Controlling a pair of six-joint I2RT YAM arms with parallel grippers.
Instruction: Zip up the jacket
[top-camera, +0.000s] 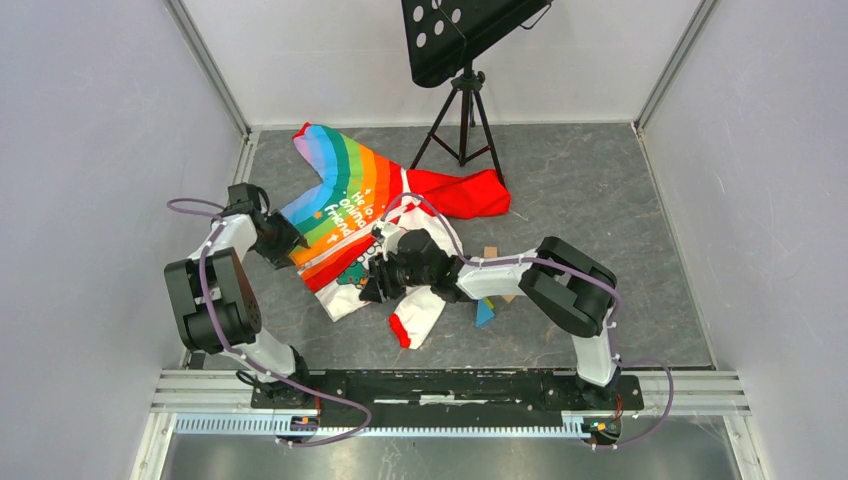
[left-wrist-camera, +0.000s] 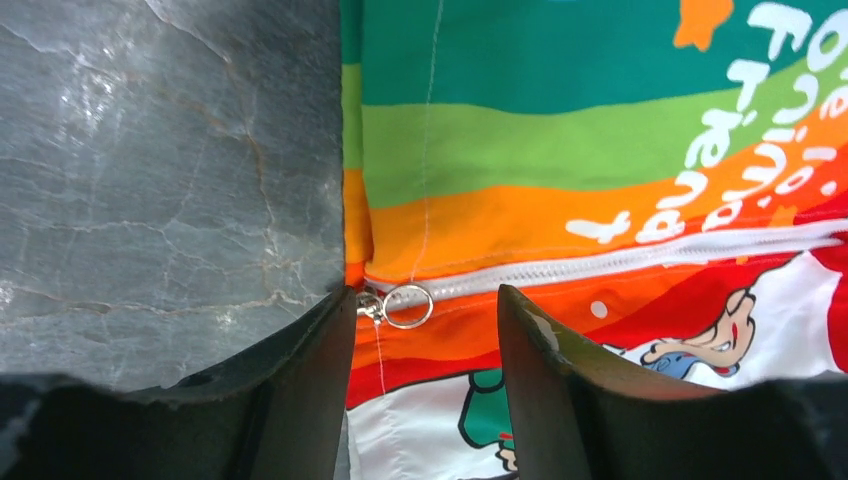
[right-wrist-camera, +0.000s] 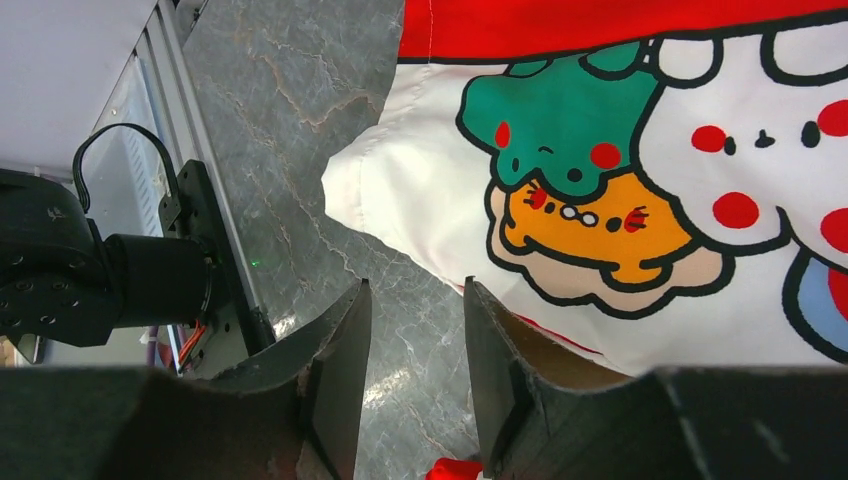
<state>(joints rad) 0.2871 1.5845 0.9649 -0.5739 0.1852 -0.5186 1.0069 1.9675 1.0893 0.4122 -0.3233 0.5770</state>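
**Jacket under both pincers, both sets of jaws apart**

Jacket (top-camera: 360, 205) lies spread on the table (top-camera: 600, 200), rumpled at the near end. One front panel is rainbow stripes w/ white lettering. The other front is white w/ cartoon print: green, orange and white critters w/ red dots. A red sleeve (top-camera: 465, 193) sticks out on the far side, well away from both pincers. A white sleeve w/ red cuff (top-camera: 402, 330) lies just near of the R pincer (right-wrist-camera: 415, 290). A white zip (left-wrist-camera: 600, 262) runs btwn the rainbow side and the print side.

L pincer (left-wrist-camera: 425, 300) is at the jacket's hem edge, where the zip starts. Jaws apart, clamped on nothing. The metal ring pull (left-wrist-camera: 407, 306) lies in the gap, close by the left finger, and the zip leads off past the right finger. Beyond the left finger there's only bare table.

R pincer hangs over the edge of the white print side. Jaws apart w/ a narrow gap, table showing through it. The fabric edge is right beside the right finger; can't tell if it touches.
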